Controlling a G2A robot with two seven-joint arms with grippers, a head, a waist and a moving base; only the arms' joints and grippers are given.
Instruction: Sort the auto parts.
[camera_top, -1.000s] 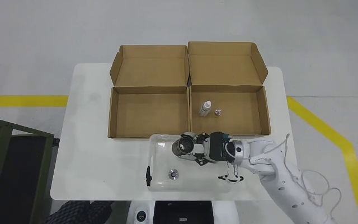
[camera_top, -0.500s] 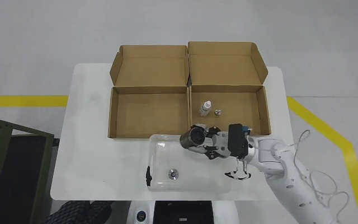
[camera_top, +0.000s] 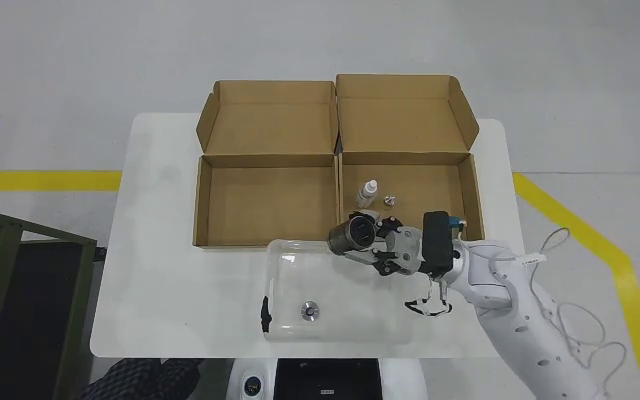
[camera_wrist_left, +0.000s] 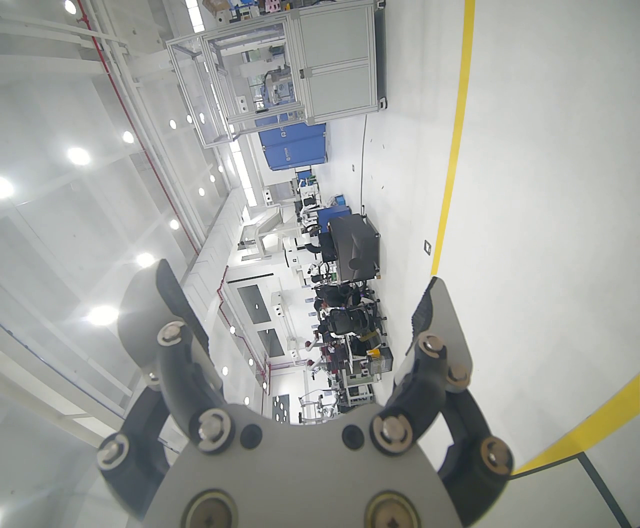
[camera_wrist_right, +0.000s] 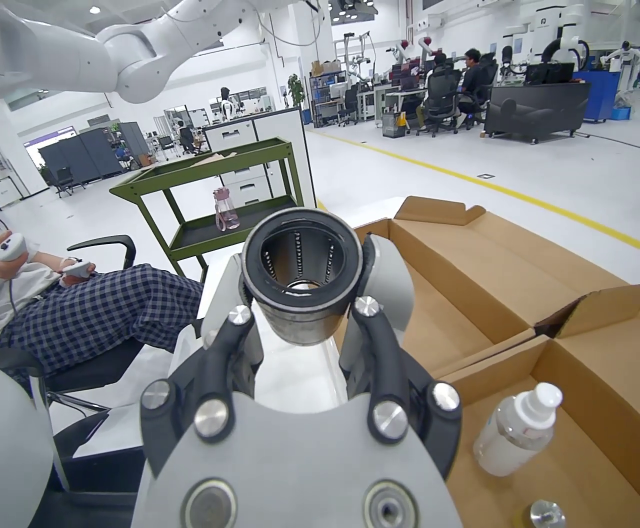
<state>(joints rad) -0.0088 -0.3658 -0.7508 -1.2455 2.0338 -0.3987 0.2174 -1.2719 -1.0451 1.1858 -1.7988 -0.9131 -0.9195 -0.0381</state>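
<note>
My right gripper (camera_top: 362, 240) is shut on a dark metal cylinder with a hollow bore (camera_top: 350, 236), held above the far edge of the clear tray (camera_top: 290, 262), just before the front wall of the right cardboard box (camera_top: 440, 205). In the right wrist view the cylinder (camera_wrist_right: 302, 280) sits between the two fingers (camera_wrist_right: 385, 280), open end toward the camera. A white bottle (camera_top: 368, 192) (camera_wrist_right: 515, 435) and a small metal part (camera_top: 390, 201) (camera_wrist_right: 545, 512) lie in the right box. My left gripper (camera_wrist_left: 310, 300) is open with nothing in it, facing the room.
The left cardboard box (camera_top: 265, 205) has nothing in it. In the tray lie a small round metal part (camera_top: 312, 311) and a black piece (camera_top: 265, 315) at its left edge. Both box lids (camera_top: 400, 100) stand open at the back. A green cart (camera_wrist_right: 215, 200) stands beyond the table.
My right gripper has carried the cylinder up, to the right and toward the boxes. The parts in the tray and box have not moved.
</note>
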